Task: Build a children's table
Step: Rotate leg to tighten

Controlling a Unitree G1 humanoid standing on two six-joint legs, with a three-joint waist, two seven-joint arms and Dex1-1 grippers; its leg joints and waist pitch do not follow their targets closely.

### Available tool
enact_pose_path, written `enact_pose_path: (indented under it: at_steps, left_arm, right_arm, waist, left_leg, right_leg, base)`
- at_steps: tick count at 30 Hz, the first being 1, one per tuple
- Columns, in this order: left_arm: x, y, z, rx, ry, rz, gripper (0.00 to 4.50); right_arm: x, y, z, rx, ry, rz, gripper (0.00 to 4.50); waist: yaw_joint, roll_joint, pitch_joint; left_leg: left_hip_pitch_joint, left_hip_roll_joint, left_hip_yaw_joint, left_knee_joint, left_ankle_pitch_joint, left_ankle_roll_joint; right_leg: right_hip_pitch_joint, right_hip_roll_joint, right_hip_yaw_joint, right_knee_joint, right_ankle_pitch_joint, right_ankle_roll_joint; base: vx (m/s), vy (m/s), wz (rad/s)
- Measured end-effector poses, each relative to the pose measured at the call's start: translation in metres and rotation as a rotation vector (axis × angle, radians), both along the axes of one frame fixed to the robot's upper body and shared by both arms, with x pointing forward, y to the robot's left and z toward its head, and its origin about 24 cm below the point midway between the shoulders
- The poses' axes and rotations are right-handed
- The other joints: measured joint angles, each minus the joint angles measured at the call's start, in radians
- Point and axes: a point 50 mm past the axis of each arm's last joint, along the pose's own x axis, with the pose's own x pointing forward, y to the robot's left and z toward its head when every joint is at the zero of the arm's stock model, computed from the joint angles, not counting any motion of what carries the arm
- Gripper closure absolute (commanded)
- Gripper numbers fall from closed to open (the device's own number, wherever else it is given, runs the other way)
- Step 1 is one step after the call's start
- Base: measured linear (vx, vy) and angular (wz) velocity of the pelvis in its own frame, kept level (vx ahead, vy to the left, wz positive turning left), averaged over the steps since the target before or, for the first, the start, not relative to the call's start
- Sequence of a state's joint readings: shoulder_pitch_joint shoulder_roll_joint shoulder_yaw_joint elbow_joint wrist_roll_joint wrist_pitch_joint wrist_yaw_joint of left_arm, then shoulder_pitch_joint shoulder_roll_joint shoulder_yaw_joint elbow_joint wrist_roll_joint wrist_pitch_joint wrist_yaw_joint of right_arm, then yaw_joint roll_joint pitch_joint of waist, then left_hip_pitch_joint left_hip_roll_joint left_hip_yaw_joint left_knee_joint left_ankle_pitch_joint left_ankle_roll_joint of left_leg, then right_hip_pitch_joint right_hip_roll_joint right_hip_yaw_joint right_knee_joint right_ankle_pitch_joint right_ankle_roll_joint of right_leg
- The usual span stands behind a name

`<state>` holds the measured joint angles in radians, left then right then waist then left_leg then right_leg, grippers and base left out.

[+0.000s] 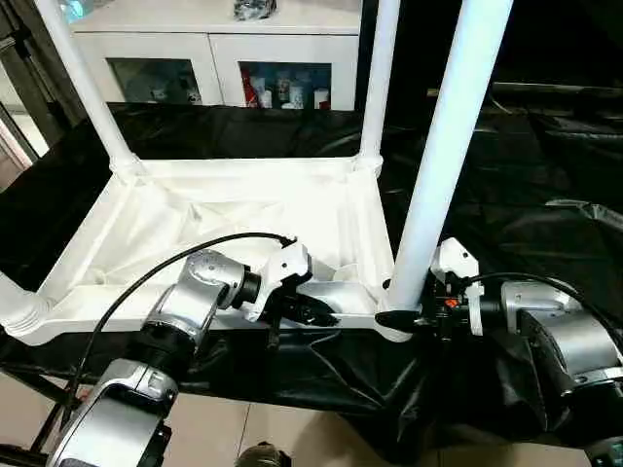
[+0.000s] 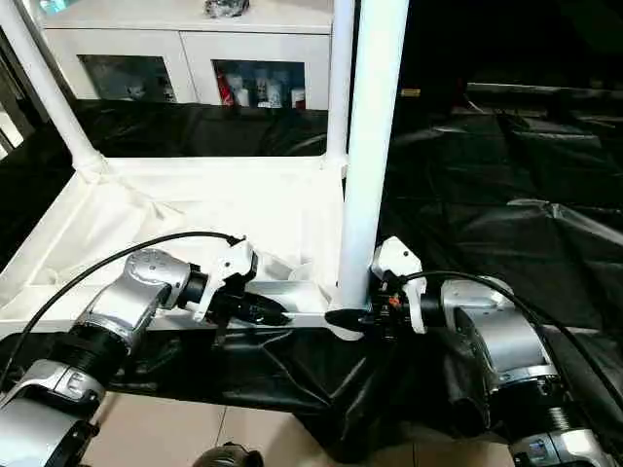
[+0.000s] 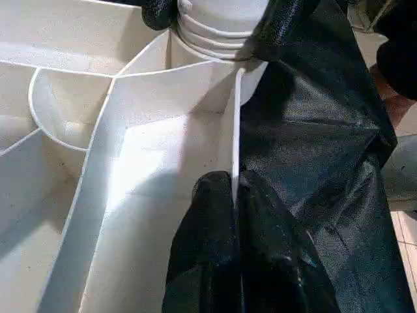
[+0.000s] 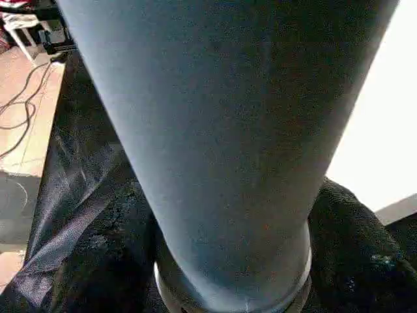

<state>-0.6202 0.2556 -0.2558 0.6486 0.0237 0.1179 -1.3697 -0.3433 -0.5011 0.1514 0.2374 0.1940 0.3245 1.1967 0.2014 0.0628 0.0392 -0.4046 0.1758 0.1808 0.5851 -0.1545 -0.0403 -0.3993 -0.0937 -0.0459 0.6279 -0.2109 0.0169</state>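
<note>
We see the white plastic tabletop (image 1: pixel 224 224) lying upside down on the black-draped desk (image 1: pixel 506 175), its ribbed underside facing up and its near edge at the desk's front border. White tapered legs stand upright in its round corner sockets: one at the far left (image 1: pixel 83 83), one at the far right (image 1: pixel 378 78), and a thick near-right leg (image 1: pixel 443 156) rising out of the frame. At the near-left corner a further leg base (image 1: pixel 18 309) shows at the picture edge. The left wrist view shows curved and straight ribs meeting a thin rim wall.

The left gripper (image 1: pixel 310 311) has its jaws pressed together on the tabletop's near rim, one black finger (image 3: pixel 202 261) on each side of the thin wall. The right gripper (image 1: pixel 401 317) sits at the foot of the near-right leg, its jaws spread around the socket.

Behind the desk stands a white cabinet (image 1: pixel 209 58) with glass doors showing small items inside. Pale floor tiles (image 1: pixel 214 428) lie below.
</note>
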Motion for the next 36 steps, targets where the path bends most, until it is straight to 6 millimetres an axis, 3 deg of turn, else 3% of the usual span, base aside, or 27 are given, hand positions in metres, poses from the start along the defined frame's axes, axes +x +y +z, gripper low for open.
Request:
enact_pose_path:
  at_steps: [8,14,17,23,26,28,30,32,36]
  left_arm:
    - [0.002,0.001,-0.001,0.008,-0.018,0.046,4.5]
    - [0.022,-0.02,-0.002,0.02,-0.073,0.275,4.5]
    - [0.03,-0.034,-0.002,0.026,-0.096,0.362,4.5]
    - [0.037,-0.055,-0.001,0.03,-0.123,0.458,4.5]
    - [0.037,-0.057,-0.001,0.03,-0.135,0.463,4.5]
    - [0.037,-0.057,-0.001,0.028,-0.14,0.46,4.5]
    - [0.037,-0.056,-0.001,0.026,-0.144,0.454,4.5]
    - [0.037,-0.055,-0.001,0.025,-0.142,0.44,4.5]
    - [0.035,-0.047,0.0,0.014,-0.134,0.395,4.5]
  right_arm:
    - [0.003,0.004,-0.005,0.015,-0.014,-0.072,1.82]
    - [0.035,0.016,-0.016,0.041,-0.1,-0.532,1.83]
    - [0.048,0.024,-0.018,0.056,-0.109,-0.728,1.83]
    - [0.064,0.032,-0.018,0.032,-0.142,-0.951,1.83]
    - [0.066,0.033,-0.018,0.037,-0.154,-0.97,1.83]
    - [0.066,0.033,-0.019,0.043,-0.154,-0.968,1.13]
    - [0.066,0.034,-0.019,0.048,-0.155,-0.956,1.11]
    - [0.065,0.033,-0.019,0.058,-0.159,-0.93,0.79]
    - [0.057,0.025,-0.019,0.03,-0.184,-0.776,0.79]
  waist:
    - [-0.003,-0.001,0.0]
    - [-0.034,-0.004,0.0]
    - [-0.036,-0.004,0.0]
    - [-0.034,-0.002,-0.002]
    - [-0.034,-0.002,-0.002]
    - [-0.034,-0.001,-0.002]
    - [-0.034,0.0,-0.002]
    - [-0.035,0.0,-0.002]
    - [-0.033,-0.001,-0.002]
  left_leg:
    - [0.0,0.0,0.0,0.001,0.0,0.0]
    - [0.003,0.0,0.0,0.001,0.001,-0.001]
    - [0.004,0.0,0.0,0.0,0.001,-0.001]
    - [0.003,-0.001,0.0,-0.001,0.001,-0.001]
    - [0.003,-0.001,0.0,-0.002,0.001,-0.001]
    - [0.003,-0.001,0.0,-0.002,0.001,-0.001]
    - [0.003,-0.001,0.0,-0.002,0.001,-0.001]
    - [0.002,-0.001,0.0,-0.003,0.001,-0.001]
    - [0.002,-0.001,0.0,-0.006,0.001,-0.001]
  right_leg:
    - [0.0,0.0,0.0,0.0,0.0,0.0]
    - [0.001,0.0,0.001,0.0,0.0,0.0]
    - [0.002,0.0,0.001,0.0,0.001,0.0]
    - [0.003,0.0,0.001,-0.001,0.001,0.0]
    - [0.003,0.0,0.001,-0.003,0.001,0.0]
    - [0.003,0.0,0.001,-0.003,0.001,0.0]
    - [0.003,0.0,0.001,-0.003,0.001,0.0]
    - [0.003,0.0,0.001,-0.004,0.001,0.0]
    - [0.002,0.0,0.0,-0.006,0.001,0.001]
  base:
    - [0.0,0.0,0.0]
    - [0.0,0.0,0.0]
    - [0.0,0.0,0.0]
    - [0.0,0.0,0.0]
    - [0.0,0.0,0.0]
    - [0.0,0.0,0.0]
    - [0.0,0.0,0.0]
    - [0.0,0.0,0.0]
    - [0.0,0.0,0.0]
